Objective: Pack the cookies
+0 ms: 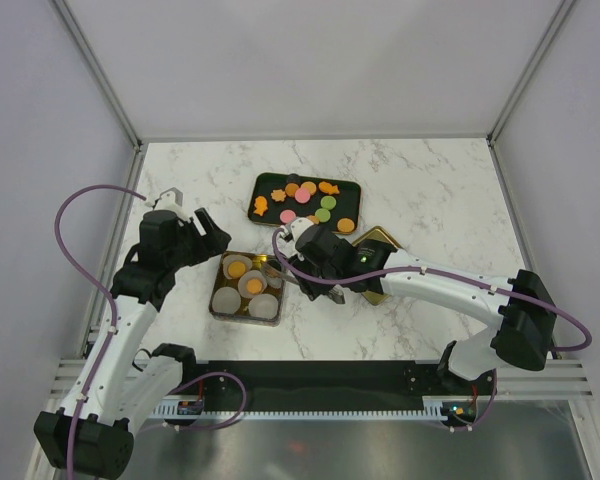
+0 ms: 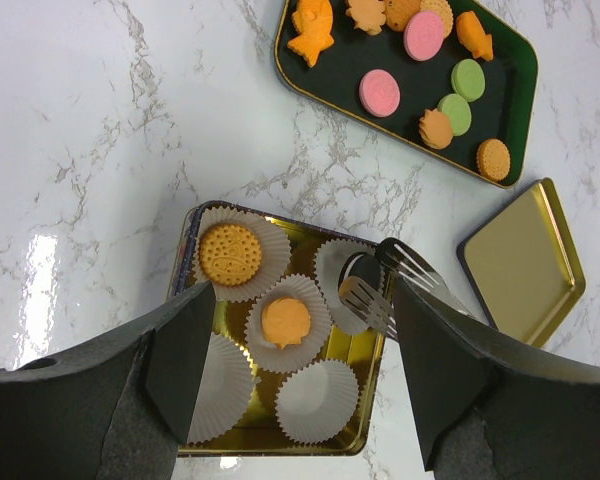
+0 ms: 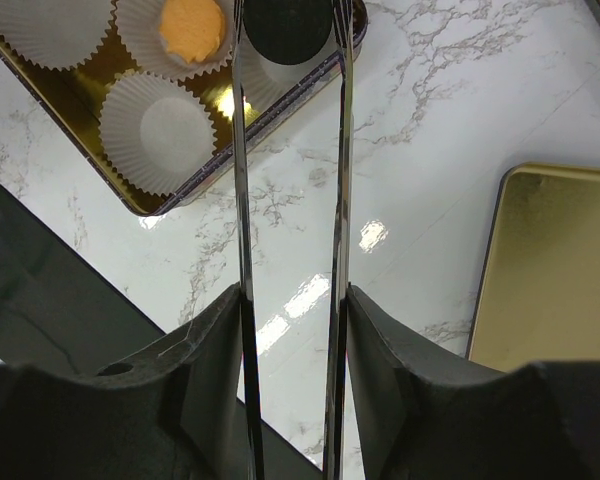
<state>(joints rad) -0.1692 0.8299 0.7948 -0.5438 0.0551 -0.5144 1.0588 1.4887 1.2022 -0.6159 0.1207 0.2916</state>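
The right gripper [image 3: 292,295] presses its fingers against the two arms of a pair of metal tongs [image 3: 242,180], pinching them. The tongs reach left to the gold tin [image 2: 365,350], with their tips over a paper cup [image 2: 332,270] at the tin's right side. A dark round shape sits between the tips; it cannot be told whether this is a cookie.

The left gripper [image 2: 303,284] hangs above the tin with its fingers spread wide and nothing between them. Below it the tin holds more white paper cups. One at the far left carries a round orange cookie [image 2: 230,254], one in the middle carries a smaller orange cookie [image 2: 285,322], and two near ones lie empty.

Most of the cookies [image 2: 379,92], orange, pink and green, lie on a dark tray [image 2: 510,90] beyond the tin's far side. A gold lid [image 2: 525,265] lies on the marble table [image 2: 100,150], to the right of the tin.
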